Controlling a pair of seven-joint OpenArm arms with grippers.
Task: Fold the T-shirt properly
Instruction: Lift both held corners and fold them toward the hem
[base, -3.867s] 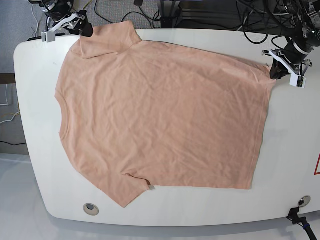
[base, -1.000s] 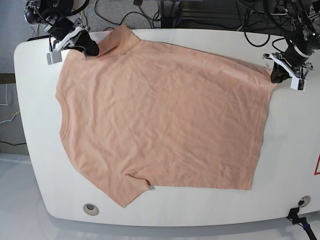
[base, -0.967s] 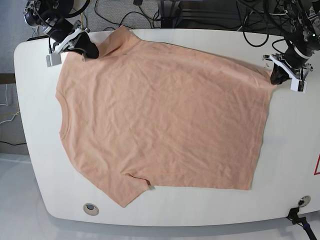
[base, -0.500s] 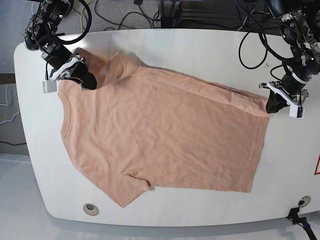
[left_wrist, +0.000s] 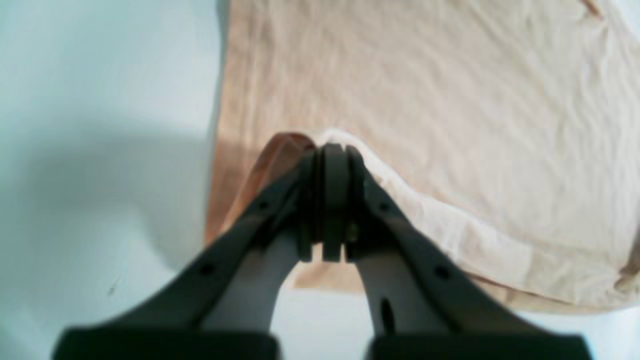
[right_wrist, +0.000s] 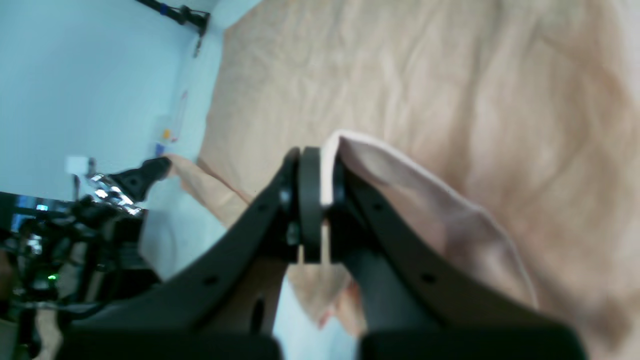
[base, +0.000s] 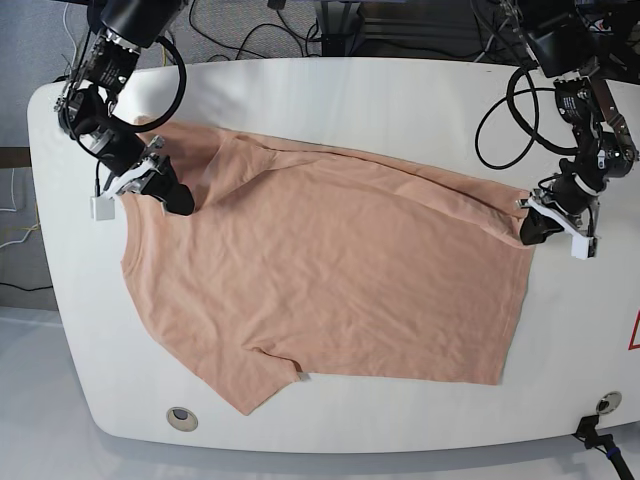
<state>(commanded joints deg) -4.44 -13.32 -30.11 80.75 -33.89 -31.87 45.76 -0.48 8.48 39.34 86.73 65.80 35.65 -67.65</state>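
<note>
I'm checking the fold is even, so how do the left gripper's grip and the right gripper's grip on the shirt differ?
The left gripper pinches the T-shirt at a hem corner; the right gripper pinches it by the sleeve end. The left sits lower in the base view than the right. Both are shut on fabric, its edge lifted between them.

plain peach-pink t-shirt (base: 330, 270), no print showing, paler and cream-toned in the wrist views. glossy white counter (base: 420, 100) with a red mark at its right edge. black jaws on both grippers, white brackets behind them. black cables beyond the counter.
</note>
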